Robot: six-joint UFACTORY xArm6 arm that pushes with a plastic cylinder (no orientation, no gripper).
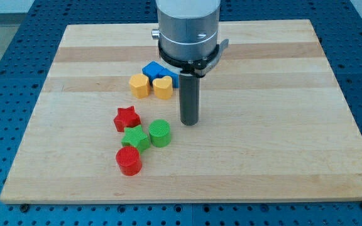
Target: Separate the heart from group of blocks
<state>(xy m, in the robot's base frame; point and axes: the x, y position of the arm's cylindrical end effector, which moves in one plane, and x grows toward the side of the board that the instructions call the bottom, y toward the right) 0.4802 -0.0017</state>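
- Heart-shaped yellow block (pixel 163 88) is sitting on the wooden tabletop (pixel 281 94), a little toward the view's left of centre and in the upper half of the board.
- It is touching a second yellow block (pixel 139 85) on its left side; that one's shape is rounded, possibly a pentagon, and I cannot tell for certain.
- Just behind the two yellow pieces, toward the view's top, two blue blocks are lying against them; part of one is hiding behind the arm, so its shape is unclear.
- My tip (pixel 189 122) is resting on the board just to the view's right of the heart and clearly lower, with a wide gap showing between them.
- No gripper is fitted, only a straight dark rod hanging from a large grey cylinder (pixel 188 28).
- Toward the view's bottom left, a second cluster is lying well apart from the heart: a red star (pixel 127 118), a green star (pixel 135 137) touching it below, a green cylinder (pixel 160 132) beside the green star, and a red cylinder (pixel 129 161) lowest of all.
- Blue perforated surface (pixel 5 75) is showing around the board's edges.
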